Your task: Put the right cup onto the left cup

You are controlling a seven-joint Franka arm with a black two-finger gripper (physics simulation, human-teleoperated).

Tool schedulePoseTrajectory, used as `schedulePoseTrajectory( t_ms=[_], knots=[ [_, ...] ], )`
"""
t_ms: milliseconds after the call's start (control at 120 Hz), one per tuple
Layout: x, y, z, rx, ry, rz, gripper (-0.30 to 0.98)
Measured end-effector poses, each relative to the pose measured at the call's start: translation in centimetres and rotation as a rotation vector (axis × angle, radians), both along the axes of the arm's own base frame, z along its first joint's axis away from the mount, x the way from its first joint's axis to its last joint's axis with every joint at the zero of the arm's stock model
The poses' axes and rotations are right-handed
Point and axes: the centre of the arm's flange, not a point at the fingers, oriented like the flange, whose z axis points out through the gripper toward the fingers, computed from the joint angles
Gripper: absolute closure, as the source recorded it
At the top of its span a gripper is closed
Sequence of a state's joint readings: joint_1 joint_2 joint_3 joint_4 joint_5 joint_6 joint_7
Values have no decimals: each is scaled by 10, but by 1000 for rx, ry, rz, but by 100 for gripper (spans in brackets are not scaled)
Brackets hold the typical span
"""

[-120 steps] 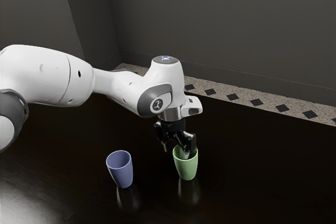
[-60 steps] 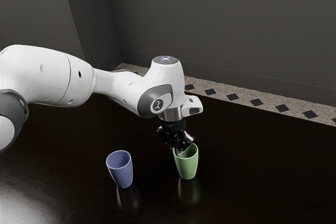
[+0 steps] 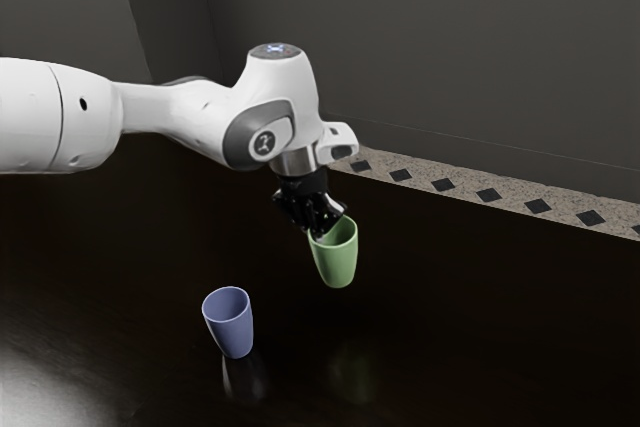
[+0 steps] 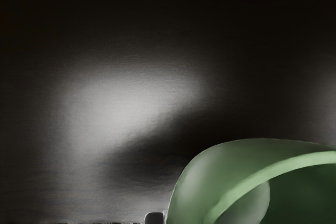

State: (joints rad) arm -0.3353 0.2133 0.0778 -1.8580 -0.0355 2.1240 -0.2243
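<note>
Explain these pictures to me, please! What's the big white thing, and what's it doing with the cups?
The big white thing is a robot arm. Its black gripper works like a hand with two fingers. One picture comes from a camera at the arm's side, watching it. The other comes from a camera on the arm's own hand, so the green cup looks very big there. A bluish-purple cup stands upright on the dark, shiny table. The gripper is pinching the green cup near its rim and holding it above the table.
</note>
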Motion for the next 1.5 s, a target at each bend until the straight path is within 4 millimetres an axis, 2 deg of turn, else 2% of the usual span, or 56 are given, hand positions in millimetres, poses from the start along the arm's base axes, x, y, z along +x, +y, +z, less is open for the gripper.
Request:
schedulePoseTrajectory(
  t_ms=[108, 258, 483, 683, 950, 1092, 1283, 1500],
  knots=[
    [-10, 21, 23, 10, 7, 24, 78],
    [-34, 48, 31, 21, 39, 56, 78],
    [-64, 77, 46, 27, 44, 89, 78],
    [-92, 71, 53, 36, 41, 69, 78],
    [-131, 85, 59, 26, 39, 92, 78],
    [-137, 96, 58, 23, 41, 117, 78],
    [-137, 110, 51, 20, 58, 155, 78],
    [-134, 112, 42, 26, 75, 171, 78]
  ],
)
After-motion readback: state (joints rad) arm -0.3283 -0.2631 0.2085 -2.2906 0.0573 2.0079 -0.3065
